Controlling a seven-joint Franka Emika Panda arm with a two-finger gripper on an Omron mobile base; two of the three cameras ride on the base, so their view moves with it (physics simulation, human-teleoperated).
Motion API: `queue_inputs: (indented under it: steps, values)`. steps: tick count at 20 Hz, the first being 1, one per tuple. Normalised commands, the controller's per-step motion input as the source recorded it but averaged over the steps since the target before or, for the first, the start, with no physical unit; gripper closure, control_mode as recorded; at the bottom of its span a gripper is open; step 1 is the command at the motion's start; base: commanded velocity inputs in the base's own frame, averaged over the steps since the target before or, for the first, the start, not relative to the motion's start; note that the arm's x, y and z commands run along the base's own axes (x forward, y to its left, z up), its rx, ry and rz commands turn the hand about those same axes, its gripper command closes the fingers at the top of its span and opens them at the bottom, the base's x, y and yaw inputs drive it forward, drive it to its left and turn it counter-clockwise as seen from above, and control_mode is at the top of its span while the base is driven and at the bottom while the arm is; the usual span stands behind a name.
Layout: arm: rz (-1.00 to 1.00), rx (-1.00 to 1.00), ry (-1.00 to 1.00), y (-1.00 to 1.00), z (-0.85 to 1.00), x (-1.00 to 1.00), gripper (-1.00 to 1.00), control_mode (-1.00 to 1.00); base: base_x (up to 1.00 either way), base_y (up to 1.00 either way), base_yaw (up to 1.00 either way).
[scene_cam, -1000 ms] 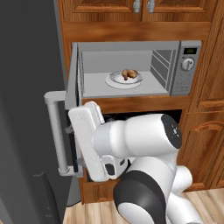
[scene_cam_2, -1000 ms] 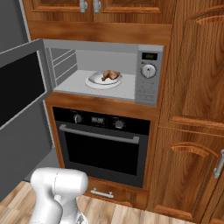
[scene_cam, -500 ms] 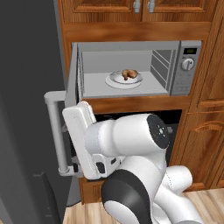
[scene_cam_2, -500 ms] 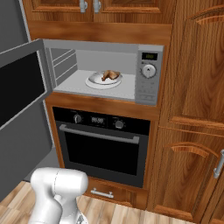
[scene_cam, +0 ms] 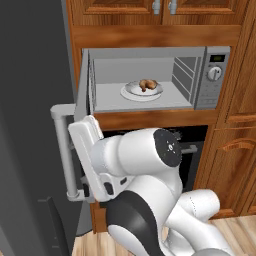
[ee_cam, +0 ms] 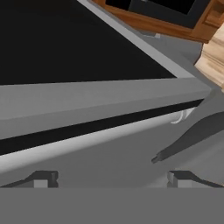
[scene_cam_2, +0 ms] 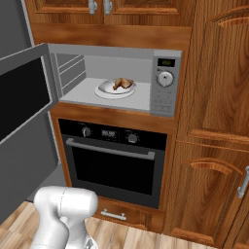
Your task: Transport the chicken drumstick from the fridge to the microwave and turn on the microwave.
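Wooden cabinetry frames the scene. At left, the microwave door (scene_cam: 82, 102) hangs open, the empty claw (ee_cam: 111, 179) spread wide at its handle (scene_cam: 62, 150). Inside the microwave (scene_cam_2: 116, 80), the chicken drumstick (scene_cam_2: 122, 84) sits on a plate (scene_cam_2: 104, 90); closing and starting remain.

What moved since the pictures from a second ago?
Only the arm moved: its big white elbow swung a bit left, toward the open microwave door. Nothing was grabbed or let go. The chicken drumstick stayed on its plate inside the microwave.
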Motion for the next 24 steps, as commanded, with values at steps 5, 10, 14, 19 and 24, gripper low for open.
queue_inputs:
  steps: [5,10,14,19,24]
  values:
    - [-0.01,-0.04,0.00,0.00,-0.08,0.15,-1.00,-1.00,0.00,0.00,0.00]
    - [0.00,-0.03,-0.04,0.05,-0.08,0.05,-1.00,-1.00,0.00,0.00,0.00]
    - [0.00,-0.02,-0.03,0.04,-0.09,0.09,-1.00,-1.00,0.00,0.00,0.00]
    - [0.00,-0.03,-0.03,0.08,-0.09,0.10,-1.00,-1.00,0.00,0.00,0.00]
    - [0.00,-0.03,-0.01,0.04,-0.08,0.16,-1.00,-1.00,0.00,0.00,0.00]
